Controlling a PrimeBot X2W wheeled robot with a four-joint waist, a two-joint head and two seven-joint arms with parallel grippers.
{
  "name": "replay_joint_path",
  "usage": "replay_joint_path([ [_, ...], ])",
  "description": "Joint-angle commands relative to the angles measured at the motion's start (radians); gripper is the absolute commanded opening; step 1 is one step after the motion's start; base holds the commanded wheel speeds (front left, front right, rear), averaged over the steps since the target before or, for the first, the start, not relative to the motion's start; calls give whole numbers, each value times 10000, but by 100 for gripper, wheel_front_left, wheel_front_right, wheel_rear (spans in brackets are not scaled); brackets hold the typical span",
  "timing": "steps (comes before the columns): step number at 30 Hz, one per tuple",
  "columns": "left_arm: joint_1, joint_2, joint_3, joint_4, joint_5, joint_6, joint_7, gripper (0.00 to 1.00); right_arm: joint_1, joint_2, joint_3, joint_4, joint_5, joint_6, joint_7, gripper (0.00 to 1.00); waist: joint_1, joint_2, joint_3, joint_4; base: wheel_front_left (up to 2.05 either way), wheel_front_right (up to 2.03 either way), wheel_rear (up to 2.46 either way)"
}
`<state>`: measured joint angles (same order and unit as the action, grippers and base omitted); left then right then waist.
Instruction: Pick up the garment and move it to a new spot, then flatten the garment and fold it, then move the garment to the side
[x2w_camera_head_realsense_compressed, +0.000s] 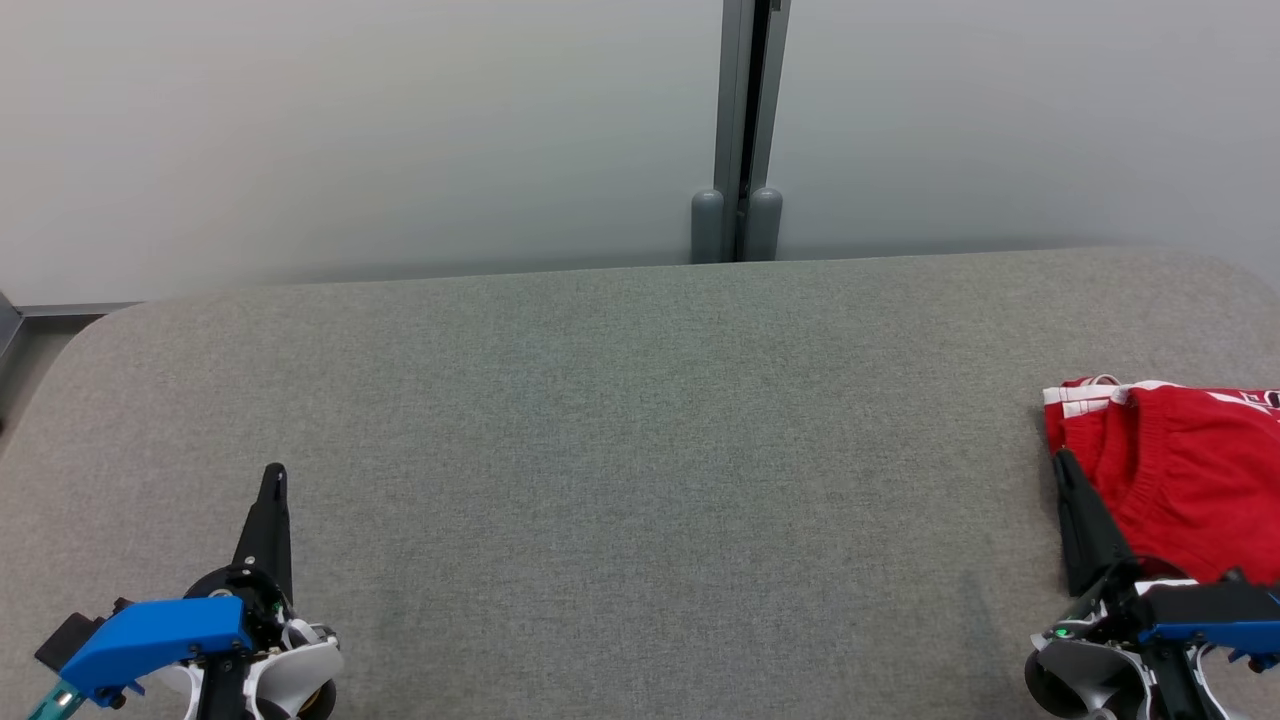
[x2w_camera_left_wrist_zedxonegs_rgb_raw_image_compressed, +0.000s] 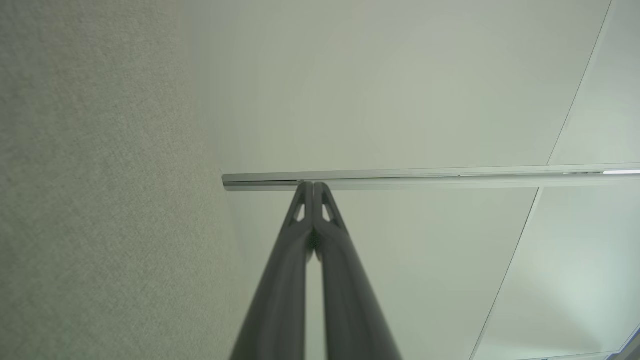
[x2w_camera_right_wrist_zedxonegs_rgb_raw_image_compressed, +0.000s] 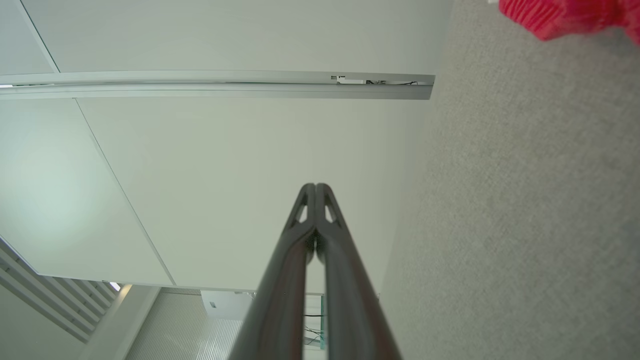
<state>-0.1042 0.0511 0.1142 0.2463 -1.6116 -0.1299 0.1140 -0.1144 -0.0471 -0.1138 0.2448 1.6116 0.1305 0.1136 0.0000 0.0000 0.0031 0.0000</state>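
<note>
The garment (x2w_camera_head_realsense_compressed: 1185, 475) is red with white stripes, folded and lying at the far right edge of the grey table (x2w_camera_head_realsense_compressed: 640, 450); a corner of the garment (x2w_camera_right_wrist_zedxonegs_rgb_raw_image_compressed: 565, 17) shows at the top right of the right wrist view. My right gripper (x2w_camera_head_realsense_compressed: 1062, 458) is shut with nothing in it, its fingers beside the garment's left edge. At the lower left my left gripper (x2w_camera_head_realsense_compressed: 274, 472) is shut and empty, far from the garment. In each wrist view the fingers (x2w_camera_left_wrist_zedxonegs_rgb_raw_image_compressed: 313, 186) (x2w_camera_right_wrist_zedxonegs_rgb_raw_image_compressed: 315, 186) press together, pointing past the table at the wall.
A pale wall with a grey vertical post (x2w_camera_head_realsense_compressed: 745, 130) runs behind the table's far edge. The table's rounded left corner (x2w_camera_head_realsense_compressed: 90, 340) drops off at the left. Bare cloth surface spans the middle between my two grippers.
</note>
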Motion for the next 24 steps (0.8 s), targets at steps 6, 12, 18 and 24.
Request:
replay_joint_path([
  [6, -100, -17, 13, -45, -26, -14, 37, 0, 115, -59, -20, -36, 28, 4, 44, 0, 0, 0, 0, 0, 0, 0, 0],
  [12, -100, -17, 13, -46, -26, -14, 37, 0, 115, -59, -19, -36, 28, 4, 44, 0, 0, 0, 0, 0, 0, 0, 0],
  [18, -100, -17, 13, -46, -26, -14, 37, 0, 115, -59, -19, -36, 28, 4, 44, 0, 0, 0, 0, 0, 0, 0, 0],
  [24, -100, -17, 12, -46, -26, -14, 37, 0, 115, -59, -19, -36, 29, 4, 44, 0, 0, 0, 0, 0, 0, 0, 0],
])
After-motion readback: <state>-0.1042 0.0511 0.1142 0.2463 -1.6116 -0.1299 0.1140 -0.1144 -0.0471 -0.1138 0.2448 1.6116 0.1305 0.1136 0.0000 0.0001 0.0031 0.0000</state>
